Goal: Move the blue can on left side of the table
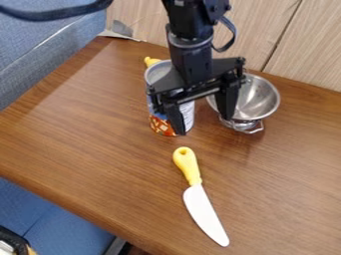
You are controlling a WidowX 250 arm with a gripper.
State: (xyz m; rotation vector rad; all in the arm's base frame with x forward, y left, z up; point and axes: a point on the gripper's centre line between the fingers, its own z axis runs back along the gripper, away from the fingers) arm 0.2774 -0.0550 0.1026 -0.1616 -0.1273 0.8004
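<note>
The black gripper [202, 119] hangs over the back middle of the table, its two fingers spread apart and pointing down. The can [162, 125], with a blue, white and orange-red label and a silvery top, stands upright at the gripper's left side. The left finger crosses in front of the can and hides part of its label; whether they touch I cannot tell. Between the fingers there is a gap with nothing held in it.
A metal colander [258, 99] stands just right of the gripper. A toy knife [204, 211] with a yellow handle lies nearer the front. Something yellow [152, 61] shows behind the can. A wooden panel borders the table [80, 134] at the back, blue seating at the left.
</note>
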